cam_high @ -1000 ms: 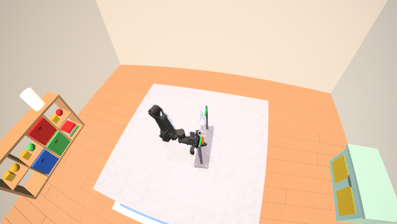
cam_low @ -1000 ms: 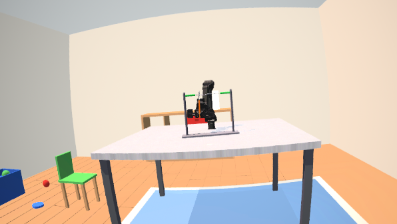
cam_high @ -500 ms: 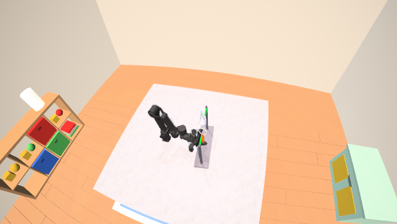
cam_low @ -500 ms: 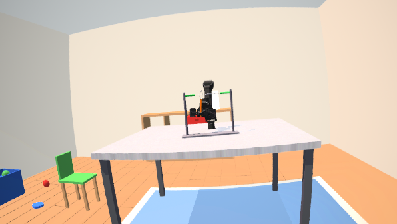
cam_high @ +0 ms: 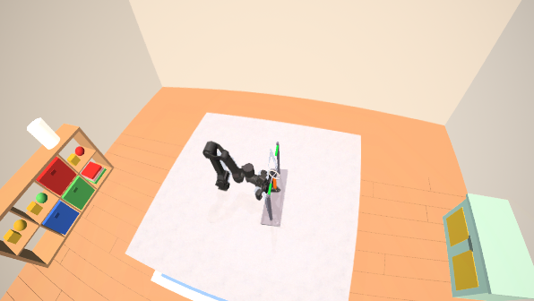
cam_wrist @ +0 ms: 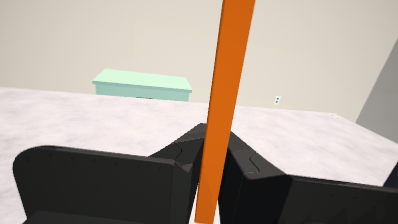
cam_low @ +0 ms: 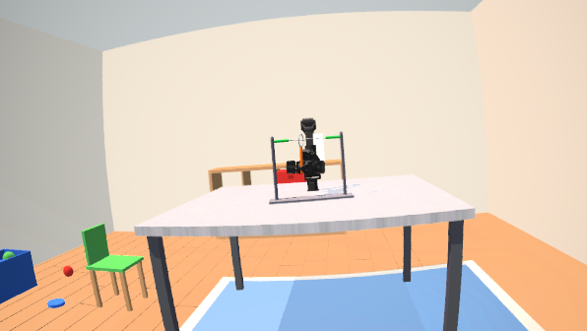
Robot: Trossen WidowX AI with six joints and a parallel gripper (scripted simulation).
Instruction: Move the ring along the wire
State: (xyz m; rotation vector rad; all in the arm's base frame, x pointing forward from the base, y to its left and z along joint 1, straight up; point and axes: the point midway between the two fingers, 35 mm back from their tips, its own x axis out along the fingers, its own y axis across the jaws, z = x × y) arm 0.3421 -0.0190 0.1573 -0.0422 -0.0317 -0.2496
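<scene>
The ring (cam_low: 298,140) (cam_high: 273,170) is upright around the thin grey wire, just past the inner end of the left green part (cam_low: 281,141) in the exterior view. Any contact with the wire is too small to tell. The orange handle (cam_low: 301,154) (cam_high: 275,183) (cam_wrist: 227,75) hangs below the ring. My gripper (cam_low: 301,167) (cam_wrist: 211,132) is shut on the handle's lower part, below wire height. The other green part (cam_low: 333,137) (cam_high: 277,150) is by the right post (cam_low: 343,165). The left post (cam_low: 274,167) (cam_high: 269,208) stands left of my gripper.
Both posts rise from a flat grey base (cam_low: 315,199) on the white table (cam_low: 207,212). My arm (cam_high: 230,166) reaches in from the side facing the shelf (cam_high: 67,130). A mint cabinet (cam_wrist: 145,82) (cam_high: 506,242) stands beyond the table.
</scene>
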